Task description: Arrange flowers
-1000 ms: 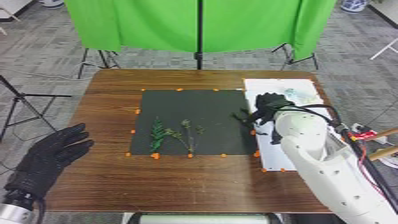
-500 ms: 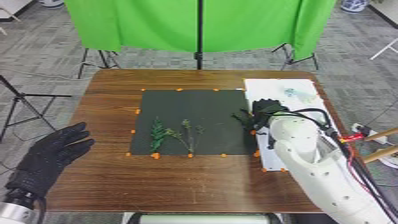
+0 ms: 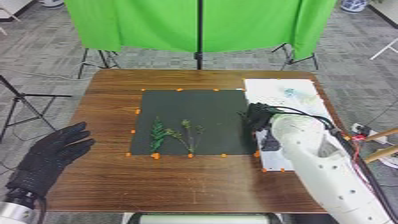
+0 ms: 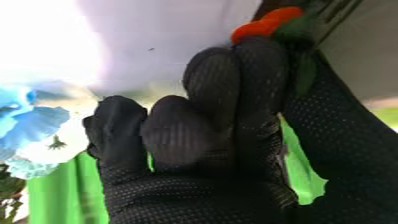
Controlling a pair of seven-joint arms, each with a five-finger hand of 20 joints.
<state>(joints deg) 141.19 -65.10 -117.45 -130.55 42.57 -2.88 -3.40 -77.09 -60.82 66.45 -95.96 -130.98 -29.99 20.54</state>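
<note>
"Flowers (image 4: 35, 119), blue and white, stand out in your right wrist view. In your head view, a pale blue patch (image 3: 291, 93) lies at the far end of the white sheet (image 3: 277, 162); I judge these to be the same."

"And the greenery?"

"You have a leafy green sprig (image 3: 157, 135) and a thinner sprig (image 3: 189, 137) side by side on the dark mat (image 3: 191, 102). A green leaf (image 4: 304, 75) is close against your right hand (image 3: 258, 115), which is over the border of mat and sheet."

"Is my grip confirmed?"

"Not confirmed. I cannot tell whether that hand is pinching the leaf or merely against it. Your left hand (image 3: 55, 152) is relaxed and spread, holding nothing, near the table's (image 3: 102, 182) left edge."

"Which step am I on?"

"Picking up a piece of greenery, in my assessment. Your next move calls for a sure hold on its stem, then a gentle lift and a carry towards the blooms."

"Any caution?"

"Note the orange-red piece (image 4: 266, 24) beside the leaf. I cannot say whether it is a bloom or a marker; avoid snagging it as you lift."
</note>
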